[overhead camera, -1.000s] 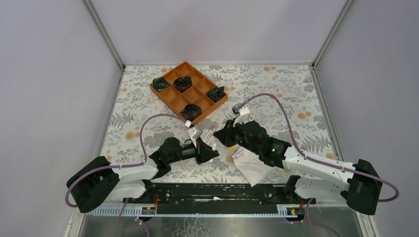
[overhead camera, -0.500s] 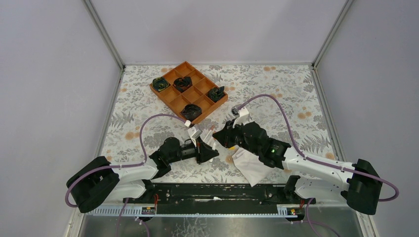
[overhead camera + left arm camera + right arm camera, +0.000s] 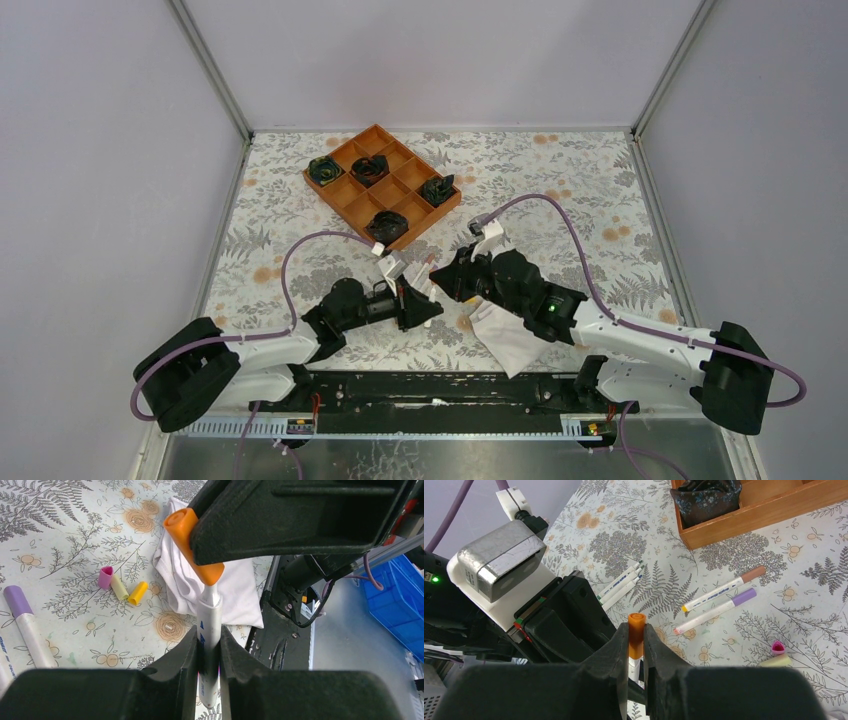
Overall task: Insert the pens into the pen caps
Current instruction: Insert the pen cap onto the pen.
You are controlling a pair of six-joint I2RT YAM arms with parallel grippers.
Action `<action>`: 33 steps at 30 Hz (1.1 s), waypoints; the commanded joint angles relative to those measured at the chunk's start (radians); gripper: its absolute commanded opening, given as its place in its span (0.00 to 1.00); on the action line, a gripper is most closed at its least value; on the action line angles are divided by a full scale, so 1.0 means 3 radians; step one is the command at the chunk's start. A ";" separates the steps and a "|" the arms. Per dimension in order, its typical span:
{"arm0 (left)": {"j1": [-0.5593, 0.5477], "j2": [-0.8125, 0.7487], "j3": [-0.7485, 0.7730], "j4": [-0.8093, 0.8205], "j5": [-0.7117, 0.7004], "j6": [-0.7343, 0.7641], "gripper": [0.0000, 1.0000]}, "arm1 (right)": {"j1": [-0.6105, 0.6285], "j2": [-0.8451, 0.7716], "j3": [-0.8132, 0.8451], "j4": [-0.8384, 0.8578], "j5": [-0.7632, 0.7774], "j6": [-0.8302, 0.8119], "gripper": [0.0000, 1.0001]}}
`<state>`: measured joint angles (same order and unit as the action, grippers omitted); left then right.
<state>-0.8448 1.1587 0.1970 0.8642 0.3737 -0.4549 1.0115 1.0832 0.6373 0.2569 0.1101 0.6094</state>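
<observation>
My left gripper (image 3: 209, 650) is shut on the white barrel of a pen (image 3: 209, 617), held above the table. My right gripper (image 3: 636, 635) is shut on an orange cap (image 3: 636, 629) that sits over that pen's tip (image 3: 192, 542). In the top view the two grippers meet tip to tip, left (image 3: 425, 300) and right (image 3: 446, 280). Loose pink (image 3: 105, 576), cream (image 3: 119, 586) and yellow (image 3: 137, 592) caps lie on the table. A brown-capped pen (image 3: 724, 589), a purple-capped pen (image 3: 719, 609) and a few green-tipped pens (image 3: 621, 585) lie beyond.
A folded white cloth (image 3: 505, 335) lies under the right arm near the front edge. A wooden compartment tray (image 3: 345, 195) with dark fabric bundles stands at the back. The purple-capped pen (image 3: 22, 622) lies at the left of the left wrist view.
My right gripper with the orange cap has moved slightly left, closer against my left gripper and the pen. The left arm has barely moved.
</observation>
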 commanded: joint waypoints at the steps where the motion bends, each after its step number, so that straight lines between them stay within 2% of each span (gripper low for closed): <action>1: -0.0017 -0.0049 0.0049 0.0276 -0.0149 -0.0140 0.00 | 0.0052 -0.0070 -0.0060 0.0238 -0.0078 -0.0017 0.00; 12: -0.0013 -0.0039 -0.0023 0.0655 -0.0346 -0.0445 0.00 | 0.0114 -0.0017 -0.0151 0.0325 0.0006 -0.0052 0.00; 33: -0.0012 0.0021 0.0039 0.0572 -0.0228 -0.0268 0.00 | 0.0268 -0.0023 -0.0230 0.0351 0.0246 0.0033 0.00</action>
<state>-0.8505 1.1671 0.1890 0.9123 0.3187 -0.5755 1.0588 1.0927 0.5861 0.3798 0.1967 0.6098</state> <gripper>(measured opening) 0.153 0.176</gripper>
